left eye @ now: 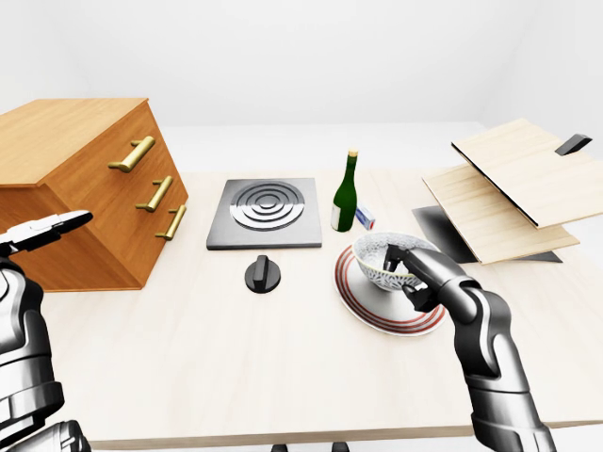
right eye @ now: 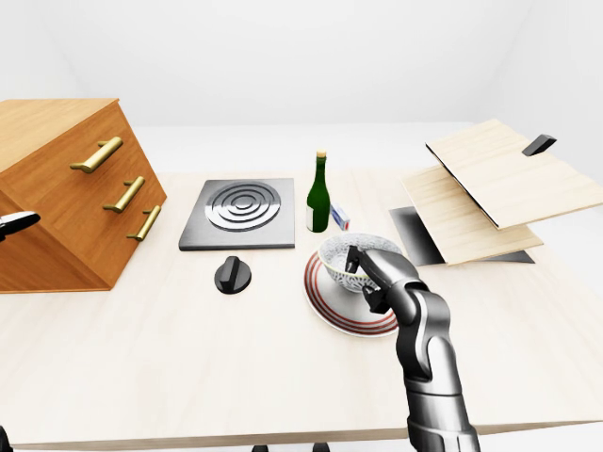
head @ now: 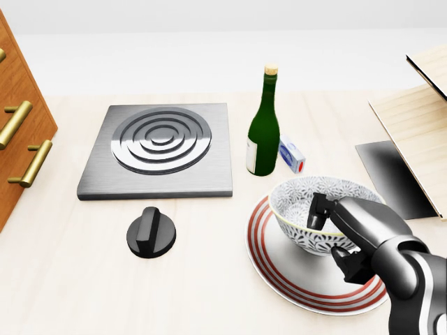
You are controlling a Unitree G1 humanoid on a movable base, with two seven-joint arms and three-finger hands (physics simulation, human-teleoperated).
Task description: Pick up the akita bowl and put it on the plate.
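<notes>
Akita bowl (head: pixel 297 209): down on the plate (head: pixel 279 272), sitting toward its top edge in the head view
Right hand (head: pixel 367 234): clamped on the bowl's right rim, fingers (head: pixel 320 209) hooked inside, thumb (head: pixel 347 264) pressing outside
Inside bowl: just those fingertips
Left hand (left eye: pixel 47 229): raised far left, fingers stretched out straight

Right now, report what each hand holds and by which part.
The right hand grips the akita bowl by its rim on the head view's right side, fingers pinching inside and outside the wall. The left hand holds nothing.
</notes>
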